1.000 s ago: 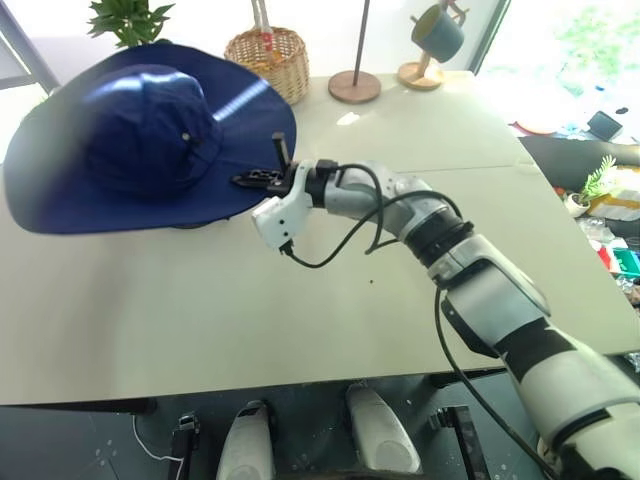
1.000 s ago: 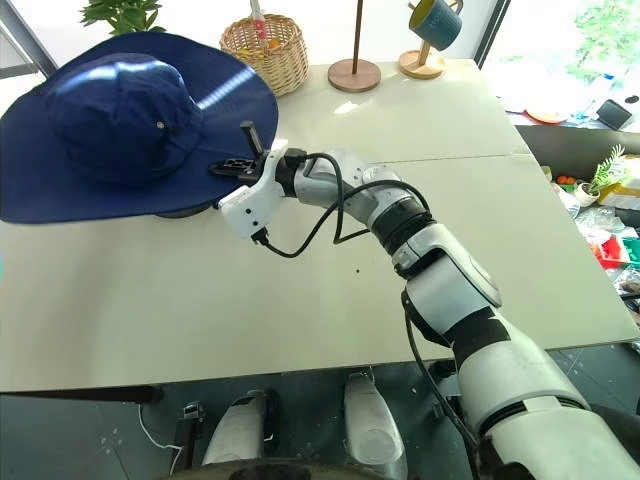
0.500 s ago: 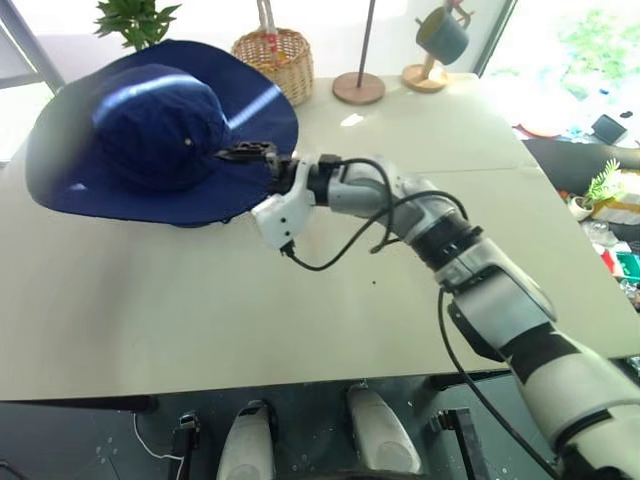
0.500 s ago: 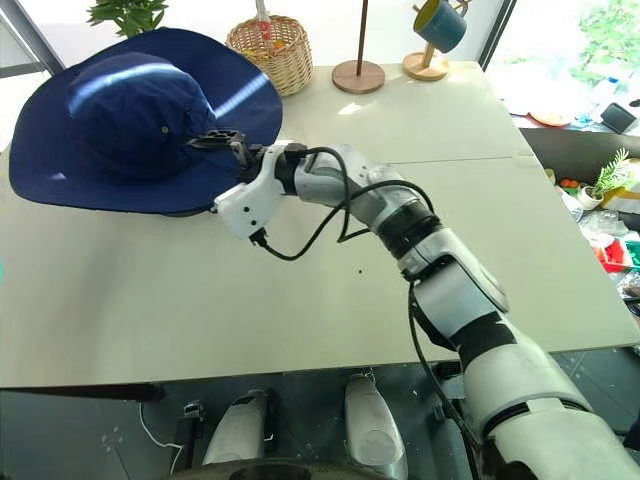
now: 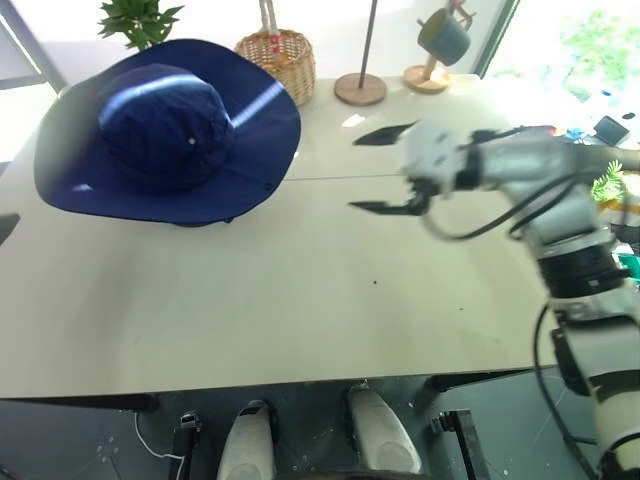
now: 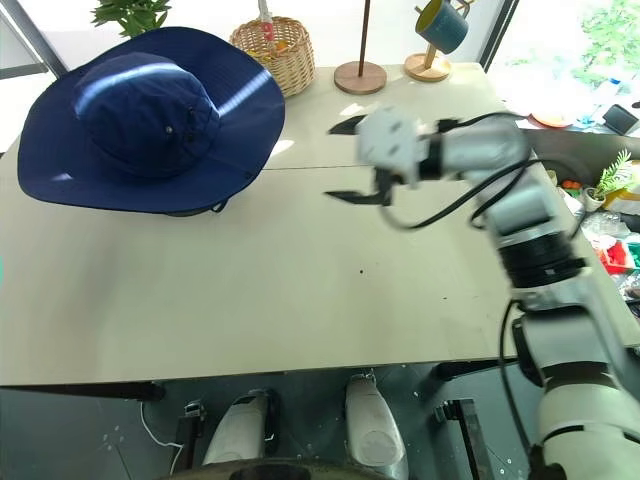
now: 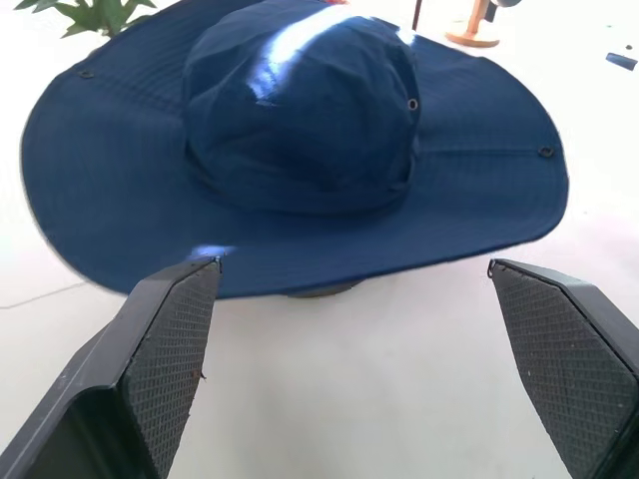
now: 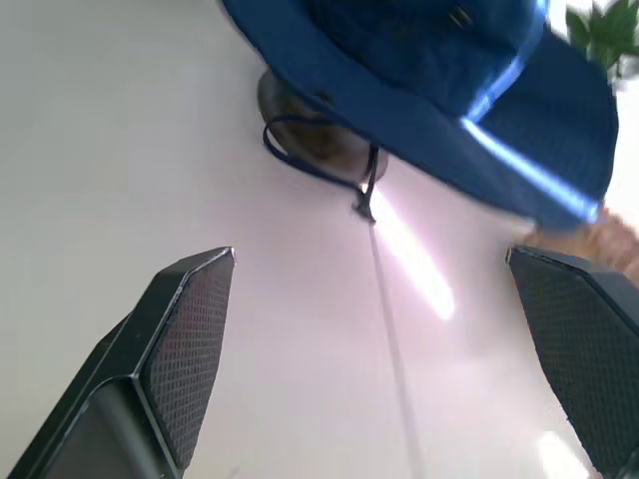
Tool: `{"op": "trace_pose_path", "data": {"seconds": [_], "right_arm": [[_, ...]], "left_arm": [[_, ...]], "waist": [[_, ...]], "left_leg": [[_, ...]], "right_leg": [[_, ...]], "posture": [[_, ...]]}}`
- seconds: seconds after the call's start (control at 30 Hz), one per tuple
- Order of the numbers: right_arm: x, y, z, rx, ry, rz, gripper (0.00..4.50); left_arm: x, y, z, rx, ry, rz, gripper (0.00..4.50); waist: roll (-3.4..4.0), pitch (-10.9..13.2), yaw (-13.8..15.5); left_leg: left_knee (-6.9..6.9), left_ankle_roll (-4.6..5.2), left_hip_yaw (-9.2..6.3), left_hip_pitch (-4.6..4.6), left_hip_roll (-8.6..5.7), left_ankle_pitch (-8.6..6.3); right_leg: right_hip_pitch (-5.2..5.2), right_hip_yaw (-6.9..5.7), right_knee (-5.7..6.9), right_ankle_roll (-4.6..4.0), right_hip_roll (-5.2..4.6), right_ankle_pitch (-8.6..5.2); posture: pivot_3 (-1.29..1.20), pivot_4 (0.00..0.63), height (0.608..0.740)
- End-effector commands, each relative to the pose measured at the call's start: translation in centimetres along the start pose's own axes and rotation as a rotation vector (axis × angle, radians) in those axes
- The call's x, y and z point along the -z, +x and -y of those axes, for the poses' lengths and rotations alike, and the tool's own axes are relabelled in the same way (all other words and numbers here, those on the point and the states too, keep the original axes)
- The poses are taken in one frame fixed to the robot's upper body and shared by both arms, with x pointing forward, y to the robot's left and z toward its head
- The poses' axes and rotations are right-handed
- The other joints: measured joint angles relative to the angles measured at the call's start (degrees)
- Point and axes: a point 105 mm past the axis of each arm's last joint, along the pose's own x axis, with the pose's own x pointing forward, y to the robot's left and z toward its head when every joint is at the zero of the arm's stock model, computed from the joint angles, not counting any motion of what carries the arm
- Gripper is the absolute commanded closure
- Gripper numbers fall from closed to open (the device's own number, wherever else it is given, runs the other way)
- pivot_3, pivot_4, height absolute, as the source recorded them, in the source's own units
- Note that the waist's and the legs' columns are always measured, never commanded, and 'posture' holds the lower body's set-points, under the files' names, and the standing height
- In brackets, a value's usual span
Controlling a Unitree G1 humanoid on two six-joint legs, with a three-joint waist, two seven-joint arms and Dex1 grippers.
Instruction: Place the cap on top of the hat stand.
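Observation:
The navy-blue cap (image 5: 165,135) lies spread at the table's far left, its crown up and its wide brim drooping all round. It covers the hat stand, of which a brown base (image 8: 329,140) shows under the brim, with the cap's chin cord hanging in front. My right gripper (image 5: 378,170) hovers open over the middle of the table, well to the right of the cap, with nothing between its fingers. In the left wrist view my left gripper (image 7: 351,266) is open and empty, pointing at the cap from the near side.
Behind the cap stand a wicker basket (image 5: 277,60), a thin pole on a round base (image 5: 360,88), a mug tree with a teal mug (image 5: 440,40) and a plant (image 5: 135,18). Clutter lies beyond the table's right edge (image 5: 590,270).
My right gripper has opened, let go of the cap's brim, rolled and swung far to the right. The cap has settled lower and stays in place.

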Motion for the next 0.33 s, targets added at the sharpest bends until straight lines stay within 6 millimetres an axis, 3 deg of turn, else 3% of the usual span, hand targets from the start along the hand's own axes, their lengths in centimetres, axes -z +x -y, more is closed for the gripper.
{"op": "trace_pose_path", "data": {"seconds": [0.03, 0.17, 0.33], "right_arm": [[-1.6, -4.1, 2.1, -0.034, 0.289, 0.062, 0.02], [-1.9, -6.2, 2.6, -0.081, 0.379, 0.052, 0.02], [-2.2, -6.6, 3.3, -0.065, 0.402, 0.071, 0.02]], "left_arm": [[-0.6, -0.6, 0.1, -0.013, 0.056, 0.011, 0.00], [-0.5, -1.0, 0.0, -0.021, 0.056, 0.012, 0.00], [-0.4, -1.4, 0.2, -0.019, 0.056, 0.012, 0.00]], "waist": [[0.01, 0.0, 0.0], [0.01, 0.0, 0.4], [0.07, 0.0, 0.3]], "left_leg": [[-0.01, 0.00, 0.07, 0.06, 0.02, 0.00], [-0.04, 0.00, 0.12, 0.08, 0.04, -0.01], [-0.09, 0.01, 0.22, 0.08, 0.06, -0.01]], "right_leg": [[-0.01, 0.01, -0.01, -0.22, 0.00, -0.13], [-0.05, 0.01, -0.04, -0.30, 0.00, -0.18], [-0.11, 0.04, -0.04, -0.30, 0.01, -0.19]], "posture": [[0.00, 0.150, 0.740], [0.00, 0.150, 0.740], [0.00, 0.150, 0.740]]}}
